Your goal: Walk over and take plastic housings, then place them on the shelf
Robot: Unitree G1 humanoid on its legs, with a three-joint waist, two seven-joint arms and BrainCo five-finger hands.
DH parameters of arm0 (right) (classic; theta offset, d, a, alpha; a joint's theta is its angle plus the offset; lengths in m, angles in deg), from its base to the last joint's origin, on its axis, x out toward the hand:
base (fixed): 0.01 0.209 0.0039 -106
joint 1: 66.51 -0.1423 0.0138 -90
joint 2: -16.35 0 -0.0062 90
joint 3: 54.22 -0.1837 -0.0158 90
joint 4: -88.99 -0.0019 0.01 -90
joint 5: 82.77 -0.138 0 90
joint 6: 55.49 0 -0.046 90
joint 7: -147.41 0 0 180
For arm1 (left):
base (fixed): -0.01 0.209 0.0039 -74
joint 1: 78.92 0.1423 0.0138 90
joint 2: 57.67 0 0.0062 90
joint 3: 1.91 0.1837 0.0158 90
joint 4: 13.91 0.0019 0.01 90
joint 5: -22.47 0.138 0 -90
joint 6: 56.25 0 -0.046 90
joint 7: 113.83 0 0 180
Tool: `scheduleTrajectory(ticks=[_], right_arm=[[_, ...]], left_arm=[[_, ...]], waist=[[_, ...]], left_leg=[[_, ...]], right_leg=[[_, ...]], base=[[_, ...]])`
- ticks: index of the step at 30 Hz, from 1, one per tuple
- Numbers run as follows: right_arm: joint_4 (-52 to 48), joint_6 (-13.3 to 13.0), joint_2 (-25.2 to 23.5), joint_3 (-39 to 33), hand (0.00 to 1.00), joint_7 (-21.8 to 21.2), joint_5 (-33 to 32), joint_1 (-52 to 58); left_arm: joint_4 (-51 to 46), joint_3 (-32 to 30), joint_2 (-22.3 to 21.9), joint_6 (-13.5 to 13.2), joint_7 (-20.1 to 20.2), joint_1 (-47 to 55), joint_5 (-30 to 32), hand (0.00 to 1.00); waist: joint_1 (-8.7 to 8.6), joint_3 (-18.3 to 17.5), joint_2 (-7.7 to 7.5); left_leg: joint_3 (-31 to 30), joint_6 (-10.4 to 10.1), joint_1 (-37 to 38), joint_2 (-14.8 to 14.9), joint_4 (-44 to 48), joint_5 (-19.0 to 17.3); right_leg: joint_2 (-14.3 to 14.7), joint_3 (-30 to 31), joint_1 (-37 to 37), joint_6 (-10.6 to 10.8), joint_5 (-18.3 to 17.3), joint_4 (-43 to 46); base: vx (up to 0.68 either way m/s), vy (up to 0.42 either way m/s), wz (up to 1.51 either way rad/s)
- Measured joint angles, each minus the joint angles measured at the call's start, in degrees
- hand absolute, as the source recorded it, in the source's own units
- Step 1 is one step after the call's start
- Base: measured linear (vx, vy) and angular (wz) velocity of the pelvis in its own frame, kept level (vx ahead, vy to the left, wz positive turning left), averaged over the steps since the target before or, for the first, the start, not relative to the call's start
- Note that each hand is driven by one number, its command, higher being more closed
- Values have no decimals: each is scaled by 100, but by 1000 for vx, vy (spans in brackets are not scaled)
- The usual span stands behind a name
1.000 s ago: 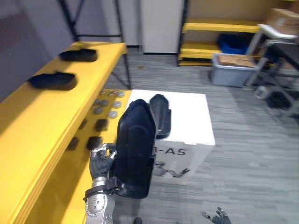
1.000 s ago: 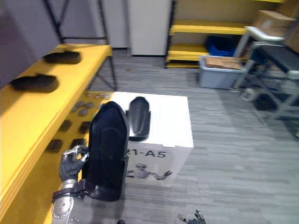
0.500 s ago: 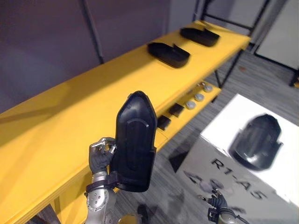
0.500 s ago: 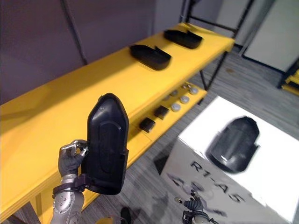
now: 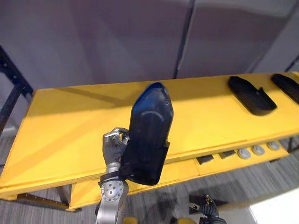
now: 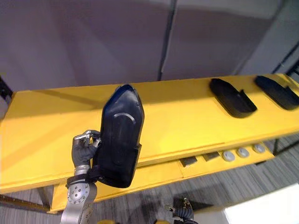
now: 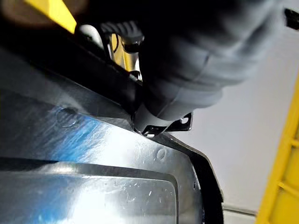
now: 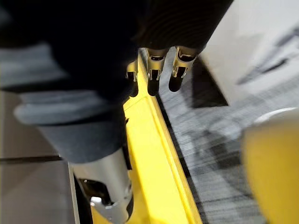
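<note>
My left hand (image 5: 113, 145) is shut on a long black plastic housing (image 5: 148, 135) and holds it upright, nose up, in front of the yellow shelf (image 5: 70, 121). The housing's lower end hangs before the shelf's front edge. The left wrist view shows the housing's glossy surface (image 7: 93, 177) very close, with a curled finger (image 7: 117, 35) on its edge. Two more black housings (image 5: 250, 94) (image 5: 286, 85) lie on the shelf at the far right. My right hand (image 5: 207, 205) hangs low at the bottom of the view, its fingers (image 8: 154, 77) relaxed and holding nothing.
A lower yellow shelf carries small grey round parts (image 5: 257, 150) and dark blocks (image 5: 204, 159). A grey panel wall stands behind the shelf. A black frame post (image 5: 11, 88) rises at the left end. A white box corner (image 5: 280, 210) shows at the lower right.
The camera has swung left to face the shelf, and the white box has slid off to the lower right. The housing stays upright in my left hand.
</note>
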Motion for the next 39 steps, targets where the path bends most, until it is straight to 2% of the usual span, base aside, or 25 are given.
scheduleTrajectory(ticks=[1,4,7,10,17,21,23,29,35,39], right_arm=[[-19,-15,-2,0,0,0,-3,11],[-19,-16,-63,0,0,-2,-6,117],[-19,-15,-116,1,0,-3,-5,253],[-18,-16,-115,-2,0,-1,-5,290],[184,-13,-106,-3,0,-1,0,295],[475,5,-110,-4,0,2,2,172],[552,6,-106,-7,0,2,13,135],[661,5,-104,-9,0,3,20,49],[660,6,-58,-9,0,4,25,-5],[660,8,-16,-18,0,8,25,-37]], left_arm=[[56,23,0,3,18,0,2,100],[94,232,1,4,121,-18,4,100],[178,359,11,9,155,-111,25,100],[427,358,25,61,137,-377,227,100],[1540,223,17,339,-257,-1489,169,100],[2368,-121,29,383,-519,-2058,-181,100],[2871,-261,25,409,-652,-2456,-460,100],[3803,-516,29,511,-974,-3060,-728,100],[4609,-623,-28,622,-1148,-3570,-996,100],[4949,-742,-159,645,-1231,-3853,-1160,100]], waist=[[-4,-28,1],[-43,-121,-16],[-48,-196,-52],[-56,-281,-67],[-134,-403,-75],[-296,-454,-63],[-456,-488,-50],[-662,-519,-3],[-846,-520,35],[-895,-507,85]], left_leg=[[7,-78,55,4,-86,51],[22,-118,218,-5,-328,142],[281,-253,406,-13,-620,301],[447,-270,568,-12,-925,481],[752,-303,834,83,-1557,853],[911,-245,1021,113,-2010,1115],[909,-181,1014,115,-2216,1255],[1068,-137,1007,117,-2632,1532],[1262,-166,992,173,-2717,1587],[1352,-187,988,213,-2716,1602]], right_leg=[[4,-32,110,-4,3,-115],[-18,-231,404,-25,18,-424],[-66,-290,615,-93,72,-648],[-66,-282,697,-152,133,-766],[68,-99,693,-245,342,-1044],[144,67,625,-216,495,-1157],[177,67,606,-208,644,-1339],[252,220,558,-218,1060,-1749],[298,241,524,-204,1091,-1833],[344,330,486,-209,1089,-1830]], base=[[151,-81,22],[138,-40,26],[99,4,15],[60,16,3],[-36,-17,-11],[-126,-23,-25],[-217,-11,-2],[-205,9,-12],[-84,-13,-2],[27,-20,-10]])
